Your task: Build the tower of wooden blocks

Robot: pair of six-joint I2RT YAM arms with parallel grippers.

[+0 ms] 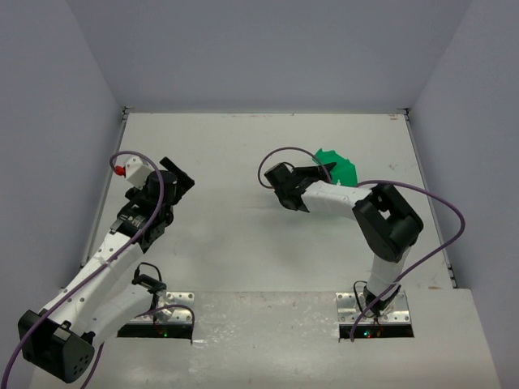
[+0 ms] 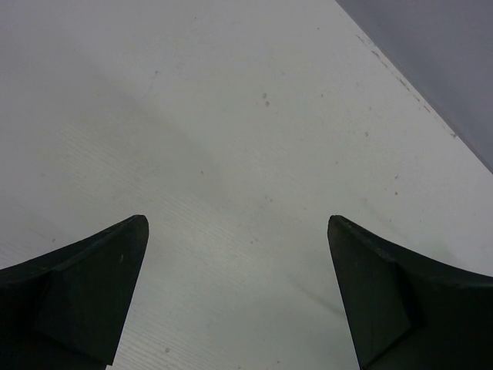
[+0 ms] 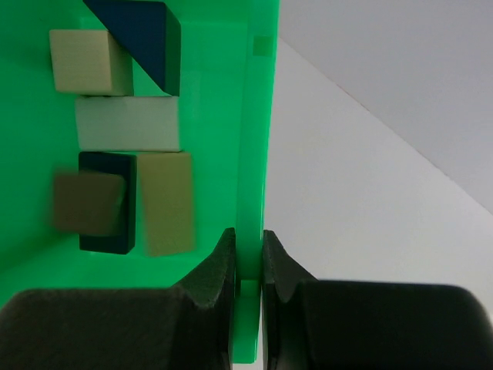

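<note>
Green bin (image 3: 258, 116) wall pinched by right gripper (image 3: 248, 258) | blocks (image 3: 127, 123) inside, I see only by wrist | left gripper (image 2: 237, 223) spread

The left tool (image 2: 237, 231) hangs over the bare white bench (image 2: 231, 116), its two dark fingers (image 2: 77, 293) poking in from the lower left and lower right corners of the frame, spread wide with nothing between them. A few small dark specks dot the surface. At the upper right, the bench's edge runs diagonally against a grey wall (image 2: 454, 54).
</note>
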